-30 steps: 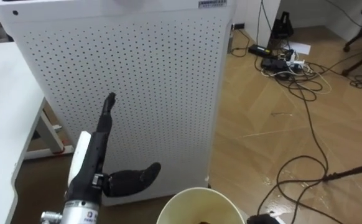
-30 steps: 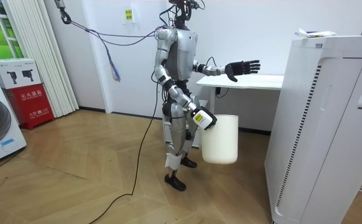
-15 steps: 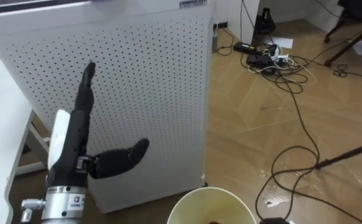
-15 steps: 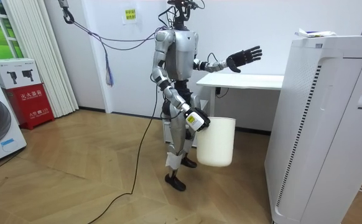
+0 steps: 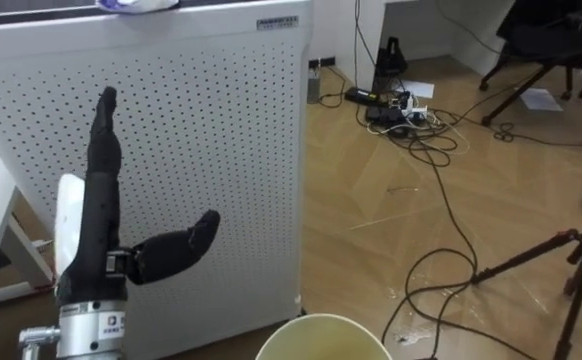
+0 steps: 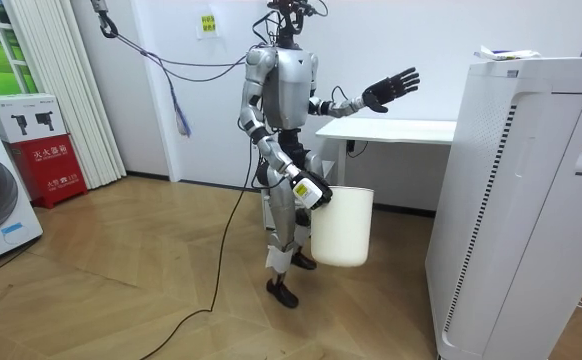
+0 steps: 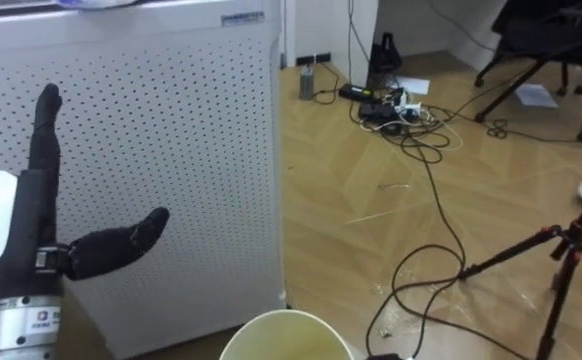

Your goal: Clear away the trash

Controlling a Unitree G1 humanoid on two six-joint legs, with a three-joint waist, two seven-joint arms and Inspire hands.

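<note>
The crumpled pale scrap of garbage (image 5: 139, 4) is lying on top of the tall white perforated cabinet (image 5: 221, 150), half cut off at the far edge. Just in front of the cabinet's face the left hand (image 5: 99, 215) is standing upright, fingers straight, thumb spread wide, holding nothing. The right hand (image 6: 311, 190) is sitting at the rim of the round white plastic bin (image 6: 343, 228) by the robot's hip; it is holding the bin. Far right, black cables (image 5: 411, 110) are sprawling over the wooden floor (image 5: 351, 180), with a black tripod (image 5: 531, 260) nearer.
</note>
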